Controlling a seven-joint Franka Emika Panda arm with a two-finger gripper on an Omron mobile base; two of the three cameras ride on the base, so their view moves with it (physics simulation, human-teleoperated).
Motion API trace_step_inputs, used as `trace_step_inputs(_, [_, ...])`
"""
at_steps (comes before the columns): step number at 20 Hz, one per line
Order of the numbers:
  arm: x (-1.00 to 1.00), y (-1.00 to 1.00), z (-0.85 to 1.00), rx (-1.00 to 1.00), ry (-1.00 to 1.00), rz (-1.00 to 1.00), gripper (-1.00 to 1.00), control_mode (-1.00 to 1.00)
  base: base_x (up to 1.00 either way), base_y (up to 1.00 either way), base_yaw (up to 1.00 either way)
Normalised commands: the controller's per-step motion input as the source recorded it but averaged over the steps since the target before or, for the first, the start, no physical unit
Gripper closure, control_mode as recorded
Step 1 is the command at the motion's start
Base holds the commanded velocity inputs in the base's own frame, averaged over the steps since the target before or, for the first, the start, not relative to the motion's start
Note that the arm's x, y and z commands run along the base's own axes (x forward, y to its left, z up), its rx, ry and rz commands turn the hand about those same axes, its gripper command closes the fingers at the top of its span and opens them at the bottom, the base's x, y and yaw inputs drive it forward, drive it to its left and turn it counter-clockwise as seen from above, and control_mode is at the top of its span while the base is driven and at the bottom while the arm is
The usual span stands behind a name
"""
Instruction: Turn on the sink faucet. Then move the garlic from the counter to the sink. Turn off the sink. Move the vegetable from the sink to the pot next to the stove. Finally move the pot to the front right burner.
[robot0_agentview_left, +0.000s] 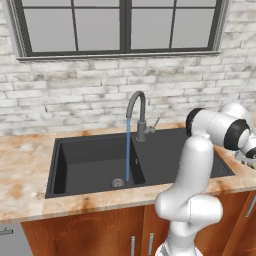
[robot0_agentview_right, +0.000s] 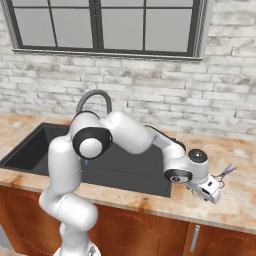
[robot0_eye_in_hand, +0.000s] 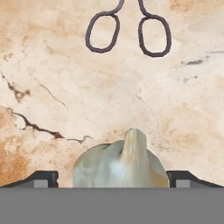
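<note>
Off-white garlic (robot0_eye_in_hand: 120, 166); beige counter (robot0_eye_in_hand: 65, 87) mottled orange-brown; matte black sink (robot0_agentview_left: 90, 160); dark scissors (robot0_eye_in_hand: 129, 33).

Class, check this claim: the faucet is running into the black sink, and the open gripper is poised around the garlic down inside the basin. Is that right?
Not quite. The garlic lies on the counter, near the scissors, as the hand view shows. The rest holds: the faucet runs into the sink, and the open gripper straddles the bulb.

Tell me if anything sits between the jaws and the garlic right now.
Nothing visible does. In the hand view the garlic lies on the counter right between the two dark fingertips of the open gripper. The scissors lie beyond the bulb, out of the way.
</note>
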Motion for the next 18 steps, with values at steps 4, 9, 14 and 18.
trace_step_inputs(4, [-0.03,0.09,-0.37,-0.03,0.08,0.0,1.0,-1.0,0.0,0.0,0.0])
trace_step_inputs(9, [-0.2,0.43,0.14,-0.01,0.01,0.0,1.0,-1.0,0.0,0.0,0.0])
trace_step_inputs(14, [-0.08,0.95,0.5,-0.07,0.0,0.0,1.0,-1.0,0.0,0.0,0.0])
trace_step_inputs(18, [0.0,1.0,0.52,-0.05,0.09,0.0,1.0,-1.0,0.0,0.0,0.0])
